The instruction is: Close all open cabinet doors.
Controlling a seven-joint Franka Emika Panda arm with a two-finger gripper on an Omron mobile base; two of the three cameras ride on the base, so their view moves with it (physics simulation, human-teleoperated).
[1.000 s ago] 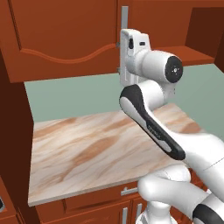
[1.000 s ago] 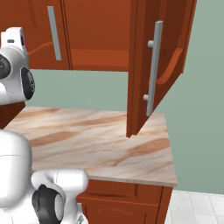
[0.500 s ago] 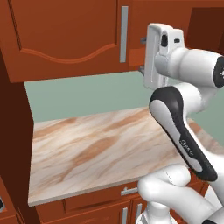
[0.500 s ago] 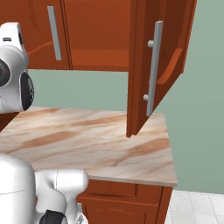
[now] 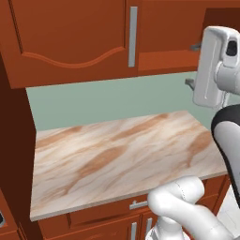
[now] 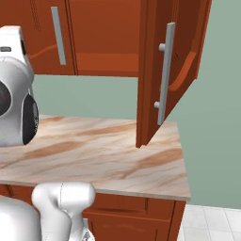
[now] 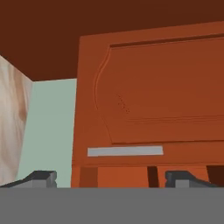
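One cabinet door (image 6: 181,70) stands open over the right end of the counter, swung out toward me, its long grey handle (image 6: 164,73) on the near edge. Left of it a closed cabinet door (image 5: 70,37) hangs flush, its handle (image 5: 133,36) at the right edge. My gripper (image 5: 191,65) is up at the right of the left base view, level with the upper cabinets, pointing left with its fingers spread open and nothing between them. The rolled hand view shows the gripper (image 7: 113,179) open and facing the closed door's (image 7: 166,96) arched panel and grey handle (image 7: 125,151).
A marbled counter (image 5: 117,159) runs under the cabinets, with a pale green wall (image 5: 108,101) behind it. Drawer fronts (image 5: 108,213) sit below its front edge. A tall brown side panel (image 5: 14,154) bounds the counter's left end. White floor tiles (image 6: 212,223) show at the lower right.
My arm has swung to the right across the left base view, carrying the hand from the middle toward the right edge. The open door has not moved.
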